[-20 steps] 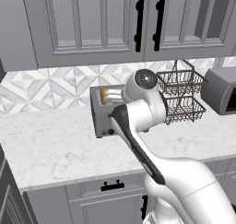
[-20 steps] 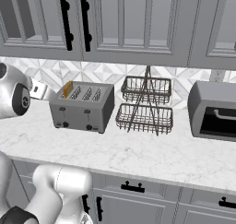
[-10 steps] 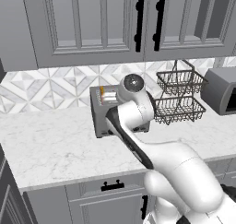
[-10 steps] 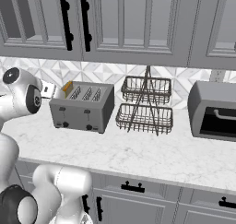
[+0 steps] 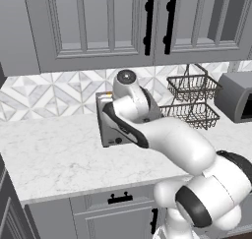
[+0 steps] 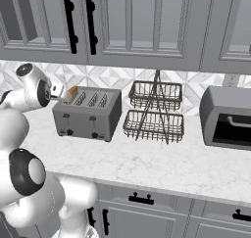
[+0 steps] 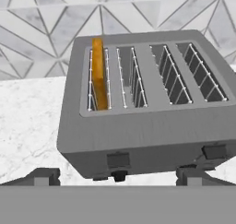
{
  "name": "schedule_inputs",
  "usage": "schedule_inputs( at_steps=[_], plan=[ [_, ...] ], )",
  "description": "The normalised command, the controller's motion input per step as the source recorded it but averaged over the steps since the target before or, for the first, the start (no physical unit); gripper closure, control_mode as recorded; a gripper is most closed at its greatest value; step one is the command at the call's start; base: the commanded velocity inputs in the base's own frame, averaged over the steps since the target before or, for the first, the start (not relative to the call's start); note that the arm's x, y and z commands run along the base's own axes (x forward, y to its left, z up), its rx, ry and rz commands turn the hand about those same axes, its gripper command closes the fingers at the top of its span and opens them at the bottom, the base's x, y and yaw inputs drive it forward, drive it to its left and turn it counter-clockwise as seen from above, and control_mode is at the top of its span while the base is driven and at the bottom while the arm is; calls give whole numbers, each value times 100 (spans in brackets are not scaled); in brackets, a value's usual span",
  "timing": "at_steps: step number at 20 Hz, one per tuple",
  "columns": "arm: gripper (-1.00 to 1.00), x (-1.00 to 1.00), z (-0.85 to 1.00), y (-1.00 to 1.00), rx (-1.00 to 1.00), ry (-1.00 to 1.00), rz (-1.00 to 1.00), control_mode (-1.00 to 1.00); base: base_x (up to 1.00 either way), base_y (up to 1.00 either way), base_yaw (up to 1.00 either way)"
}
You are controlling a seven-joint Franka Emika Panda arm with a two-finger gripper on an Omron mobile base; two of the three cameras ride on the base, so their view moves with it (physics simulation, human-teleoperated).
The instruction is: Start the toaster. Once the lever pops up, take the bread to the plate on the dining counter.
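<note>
Since a second ago the arm has swung up and in toward the toaster, its white wrist now higher and closer to the appliance's left end, while the things on the worktop have stayed where they were. Largest in the scene is the marble worktop [image 6: 147,158] under grey wall cabinets [image 6: 132,26], with a patterned tile backsplash behind. At its right end sits a grey box-shaped oven [image 6: 228,118] with a dark opening, and between that and the toaster stands a two-tier wire basket rack [image 6: 154,112], just beside the toaster's right side. The toaster [image 6: 88,113] rests flat on the worktop near the backsplash, its front facing the robot; in the left base view the arm covers most of it. In the hand view the lever [image 7: 118,160] shows as a small dark tab low on the front at the left, with the matching tab off to the right. The bread [image 7: 98,73] stands on edge in the leftmost slot, its orange top edge showing above the grid wires. The gripper [image 7: 117,178] hovers just in front of the toaster's lower front, fingers spread wide and holding nothing; it seems not to touch the toaster, though the angle makes that hard to judge.
</note>
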Motion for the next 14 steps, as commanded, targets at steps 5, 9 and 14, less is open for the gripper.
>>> schedule_inputs(
  at_steps=[5,9,14],
  plan=[
    [-100,37,-34,8,-5,-3,0,-100,0,0,0],
    [-100,24,-34,0,-5,-7,0,-100,0,0,0],
    [-100,38,-13,0,0,0,0,-100,0,0,0]
  ],
)
